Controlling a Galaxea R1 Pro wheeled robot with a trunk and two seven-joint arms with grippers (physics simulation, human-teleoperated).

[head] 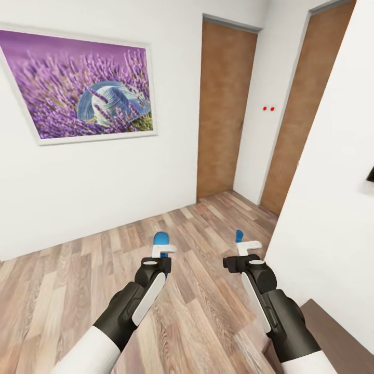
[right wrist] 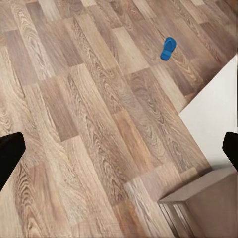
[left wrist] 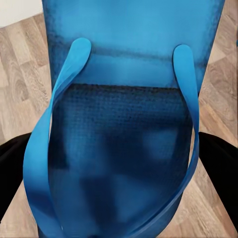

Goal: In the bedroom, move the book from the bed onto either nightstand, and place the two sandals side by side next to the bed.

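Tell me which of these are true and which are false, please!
1. The left end effector holds a blue sandal. True.
2. The right end effector holds a book. False: it is open and holds nothing.
3. The other sandal lies on the wood floor. True.
4. The wall picture shows a red car. False: it shows purple flowers and a hat.
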